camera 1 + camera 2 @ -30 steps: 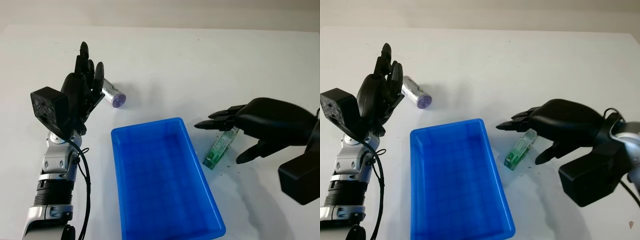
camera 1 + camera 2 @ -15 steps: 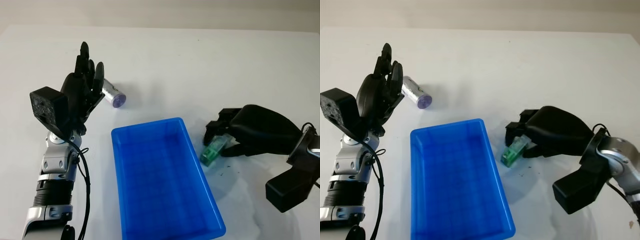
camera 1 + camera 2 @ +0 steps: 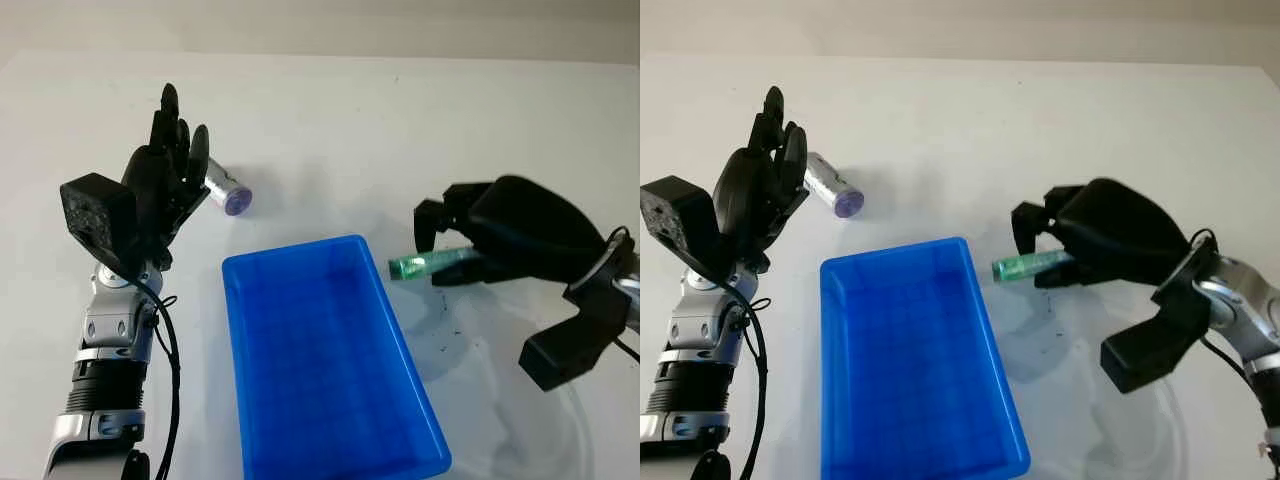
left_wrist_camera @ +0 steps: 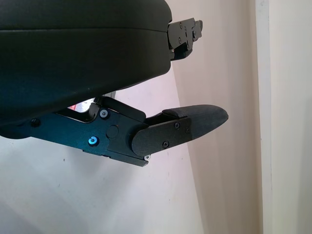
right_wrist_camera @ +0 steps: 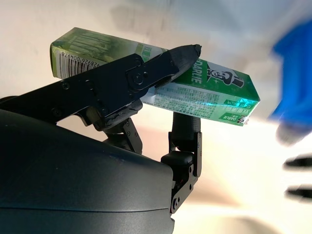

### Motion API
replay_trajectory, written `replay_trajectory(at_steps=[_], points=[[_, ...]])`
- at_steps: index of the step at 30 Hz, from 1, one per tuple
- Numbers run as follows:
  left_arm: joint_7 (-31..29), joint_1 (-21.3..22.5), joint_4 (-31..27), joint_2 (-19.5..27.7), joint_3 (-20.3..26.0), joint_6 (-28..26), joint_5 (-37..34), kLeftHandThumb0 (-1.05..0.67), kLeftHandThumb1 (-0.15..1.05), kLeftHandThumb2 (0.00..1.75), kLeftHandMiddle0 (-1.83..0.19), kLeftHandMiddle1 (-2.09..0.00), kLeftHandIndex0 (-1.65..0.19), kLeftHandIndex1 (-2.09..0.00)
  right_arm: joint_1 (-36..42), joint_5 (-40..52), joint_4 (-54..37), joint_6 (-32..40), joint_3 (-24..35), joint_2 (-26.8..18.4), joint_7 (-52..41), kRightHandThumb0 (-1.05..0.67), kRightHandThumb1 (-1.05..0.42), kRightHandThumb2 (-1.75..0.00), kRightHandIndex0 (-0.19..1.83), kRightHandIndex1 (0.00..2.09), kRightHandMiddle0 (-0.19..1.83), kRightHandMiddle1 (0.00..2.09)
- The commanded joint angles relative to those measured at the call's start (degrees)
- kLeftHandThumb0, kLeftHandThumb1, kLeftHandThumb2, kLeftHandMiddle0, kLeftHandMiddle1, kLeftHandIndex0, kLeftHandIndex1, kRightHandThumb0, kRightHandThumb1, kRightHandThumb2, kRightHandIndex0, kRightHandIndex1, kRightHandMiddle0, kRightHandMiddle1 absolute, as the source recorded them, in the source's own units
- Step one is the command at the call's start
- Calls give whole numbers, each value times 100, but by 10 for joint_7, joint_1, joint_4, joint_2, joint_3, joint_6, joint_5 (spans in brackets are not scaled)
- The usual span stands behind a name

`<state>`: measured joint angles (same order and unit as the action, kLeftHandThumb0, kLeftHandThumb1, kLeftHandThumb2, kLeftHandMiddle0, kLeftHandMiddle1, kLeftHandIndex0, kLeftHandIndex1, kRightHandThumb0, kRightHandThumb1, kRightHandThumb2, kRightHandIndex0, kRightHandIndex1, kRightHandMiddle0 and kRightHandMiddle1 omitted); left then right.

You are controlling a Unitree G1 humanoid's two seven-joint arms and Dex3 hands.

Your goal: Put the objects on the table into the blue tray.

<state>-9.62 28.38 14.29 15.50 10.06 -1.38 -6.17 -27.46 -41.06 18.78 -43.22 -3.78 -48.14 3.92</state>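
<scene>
White counter [image 3: 330,120] is seen across the whole frame. The blue tray [image 3: 330,440] is set at lower centre, long axis running toward the bottom edge, and nothing is seen inside it.

The right hand [image 3: 455,235] is found at right of centre, raised above the counter just beyond the tray's upper right corner. Its fingers are clenched around a green toothpaste box [image 3: 425,264]. The box is held roughly level, its free end pointed toward the tray and lying just beside the tray's right rim, near the upper corner. Whether that end overhangs the rim cannot be told. In the right wrist view the box [image 5: 195,92] is pinched between one finger [image 5: 146,73] laid across its upper face and another underneath; a barcode is seen on one end and a printed figure on the long side. The tray's blue is caught at the far edge of that view.

The left hand [image 3: 170,165] is held at upper left, raised and open, grasping nothing. A silver cylinder with a purple end [image 3: 228,190] is lying on the counter just beside it, above the tray's upper left corner and apart from the tray.
</scene>
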Motion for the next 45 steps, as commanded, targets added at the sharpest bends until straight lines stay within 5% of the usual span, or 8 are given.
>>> replay_trajectory(at_steps=[1, 16, 23, 31, 34, 36, 40, 45], points=[[0, -4, -8, 5, 2, -2, -1, -62, 105, 63, 19, 0, 19, 0, -32, 15, 4, 11, 12, 10, 16, -45, -104, -8, 82, 209, 66, 209], [6, -9, -13, 1, -1, -3, 3, -61, 105, 62, 19, -1, 19, 0, -68, 161, -149, -39, 1, 151, 21, -47, -105, -13, 119, 209, 97, 209], [12, -11, -13, -1, -3, -1, 8, -62, 105, 63, 19, 0, 19, -1, -21, 277, -242, -19, -48, 173, -99, -56, -105, -23, 121, 209, 94, 209], [19, -13, -15, -4, -5, 0, 11, -62, 105, 63, 19, 0, 19, 0, 2, 326, -265, 13, -57, 173, -199, -63, -105, -14, 113, 209, 97, 209], [21, -14, -15, -4, -6, 1, 13, -61, 105, 64, 19, -1, 19, 0, -5, 337, -254, 8, -59, 153, -244, -62, -105, -10, 84, 207, 65, 209], [22, -14, -16, -4, -7, -1, 14, -60, 105, 64, 19, 0, 19, 0, -11, 360, -258, 32, -61, 128, -294, -63, -104, -7, 42, 180, 27, 188], [24, -15, -19, -6, -7, -6, 15, -59, 105, 64, 19, 0, 19, 0, -10, 385, -265, 67, -57, 109, -354, -54, -96, -5, 12, 52, 13, 65], [24, -15, -19, -9, -6, -7, 12, -57, 105, 64, 19, 0, 19, 0, -1, 399, -251, 50, -31, 138, -334, -33, -99, -8, -4, 13, 0, 23]])
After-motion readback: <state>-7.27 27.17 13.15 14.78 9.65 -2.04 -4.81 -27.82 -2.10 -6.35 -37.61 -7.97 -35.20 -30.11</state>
